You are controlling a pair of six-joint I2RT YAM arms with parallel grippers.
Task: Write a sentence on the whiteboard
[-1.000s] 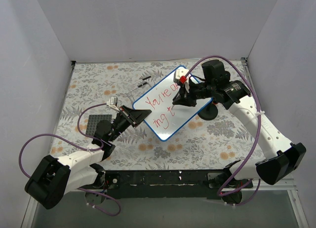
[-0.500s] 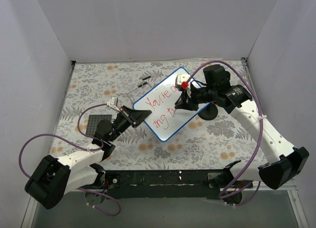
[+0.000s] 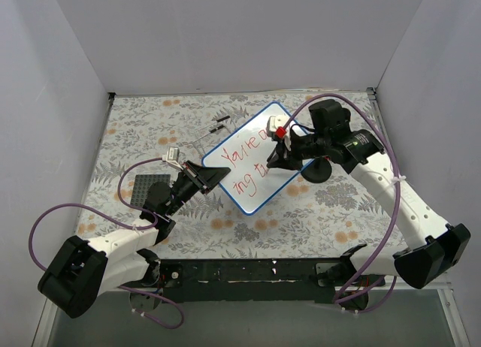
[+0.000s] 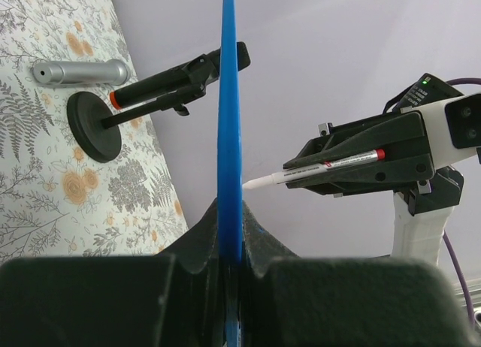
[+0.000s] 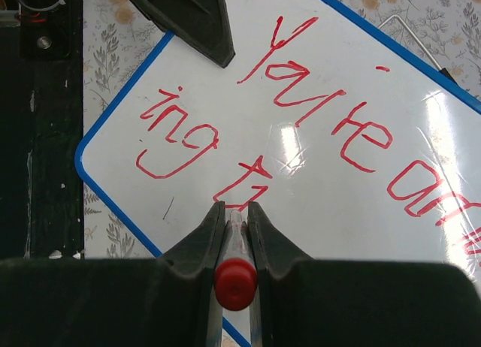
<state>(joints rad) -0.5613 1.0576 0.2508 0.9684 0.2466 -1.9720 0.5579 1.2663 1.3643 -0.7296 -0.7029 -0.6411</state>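
The whiteboard [image 3: 244, 170], white with a blue rim, is held tilted above the floral table. My left gripper [image 3: 213, 174] is shut on its near-left rim; in the left wrist view the rim [image 4: 228, 122] runs edge-on between the jaws. The sentence [image 5: 301, 137] is in red marker: "You're am" on the upper line, "ing t" on the lower. My right gripper [image 3: 272, 161] is shut on a red-capped marker [image 5: 236, 268] whose tip rests on the board at the stroke after the "t". The marker also shows in the left wrist view [image 4: 316, 169].
A round black stand with an orange-tipped black tool [image 4: 94, 124] sits on the table under the right arm. A silver cylinder [image 4: 79, 72] lies beside it. A dark grey studded plate [image 3: 150, 189] lies left. Small black pieces [image 3: 220, 123] lie at the back.
My right gripper has shifted the marker slightly down the board, adding to the stroke after "ing". The left gripper and the board have stayed still.
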